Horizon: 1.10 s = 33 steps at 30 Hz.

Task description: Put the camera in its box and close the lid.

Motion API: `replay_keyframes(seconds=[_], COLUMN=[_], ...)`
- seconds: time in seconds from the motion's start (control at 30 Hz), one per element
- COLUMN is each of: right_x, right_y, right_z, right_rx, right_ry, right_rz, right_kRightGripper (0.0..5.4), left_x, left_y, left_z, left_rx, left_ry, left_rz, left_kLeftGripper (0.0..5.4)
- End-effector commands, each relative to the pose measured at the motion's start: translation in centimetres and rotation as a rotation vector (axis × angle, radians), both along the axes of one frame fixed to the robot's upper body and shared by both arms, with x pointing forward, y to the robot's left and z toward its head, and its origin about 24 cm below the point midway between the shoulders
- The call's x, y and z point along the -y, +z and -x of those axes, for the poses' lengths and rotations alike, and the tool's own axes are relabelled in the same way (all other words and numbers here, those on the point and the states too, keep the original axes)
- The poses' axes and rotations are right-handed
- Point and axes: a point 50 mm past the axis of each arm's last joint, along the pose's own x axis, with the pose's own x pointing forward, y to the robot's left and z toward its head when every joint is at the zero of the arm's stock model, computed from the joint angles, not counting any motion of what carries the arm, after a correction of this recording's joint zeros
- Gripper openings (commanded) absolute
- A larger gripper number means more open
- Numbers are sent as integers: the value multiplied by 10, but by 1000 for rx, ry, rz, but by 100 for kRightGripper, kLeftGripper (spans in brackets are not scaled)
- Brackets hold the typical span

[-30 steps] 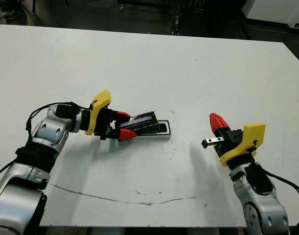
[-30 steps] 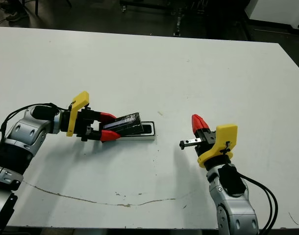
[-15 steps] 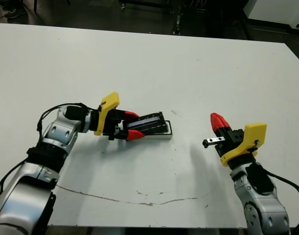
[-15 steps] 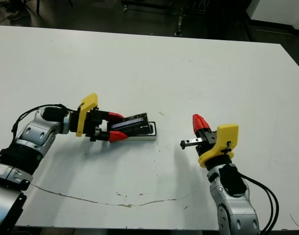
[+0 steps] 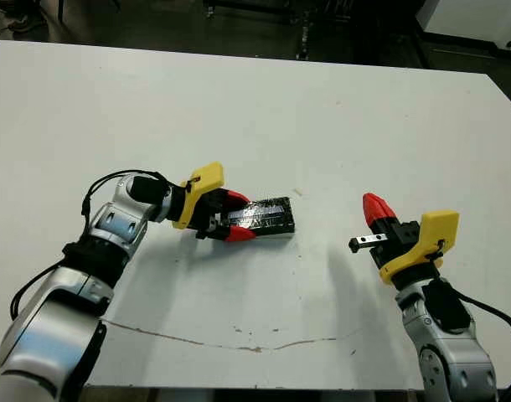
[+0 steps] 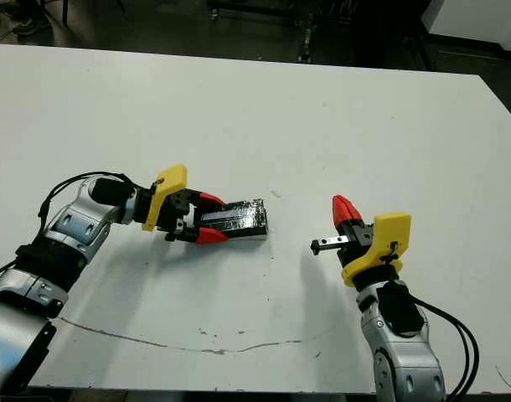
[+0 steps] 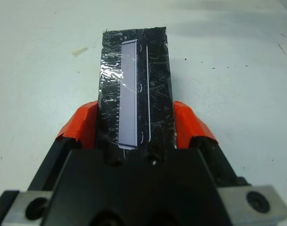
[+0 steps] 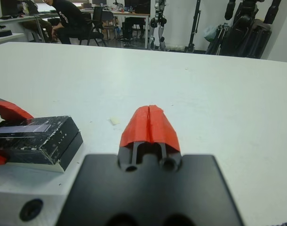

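Observation:
The glossy black lid (image 5: 265,214) with its pale stripe lies flat on top of the box (image 6: 249,234), of which only a pale lower edge shows. My left gripper (image 5: 239,216) is shut on the lid, one red finger (image 7: 82,125) along each long side at its near end. The camera is hidden. My right gripper (image 5: 374,209) hangs above the table to the right of the box, well apart from it, shut with nothing in it; its view shows the lid (image 8: 35,131) from the side.
A small pale scrap (image 5: 298,192) lies just beyond the box. A thin brown crack line (image 5: 239,343) runs along the table near its front edge. A seated person (image 8: 68,19), chairs and stands show beyond the table's far edge.
The left gripper moved right and brought the lid down from a tilt to flat on the box. The box's open inside no longer shows. The right arm barely moved.

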Motion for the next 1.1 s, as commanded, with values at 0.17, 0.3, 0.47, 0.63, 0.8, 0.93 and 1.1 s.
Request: replay_keyframes(seconds=[0.17, 0.3, 0.47, 0.63, 0.8, 0.93, 1.1], right_x=[5, 5, 5, 4, 4, 4, 4], right_y=[-2, -2, -2, -2, -2, -3, -3], right_z=[1, 2, 2, 3, 3, 3, 3], right_rx=[-9, -11, -20, -18, -17, -20, -20], right_ry=[-15, -15, -21, -18, -17, -16, -15], right_rz=[17, 18, 17, 16, 15, 20, 18], right_kRightGripper=[0, 0, 0, 0, 0, 0, 0], left_x=[29, 31, 34, 39, 44, 48, 53], left_y=[-39, -42, -43, -42, -42, -43, -43], left_z=[22, 19, 16, 12, 10, 9, 8], left_rx=[-131, -124, -78, -76, -67, -67, -48], left_ry=[-112, -85, -88, -78, -89, -111, -132], left_rz=[-52, -57, -84, -131, -135, -143, -190], left_kLeftGripper=[317, 317, 317, 317, 317, 317, 317])
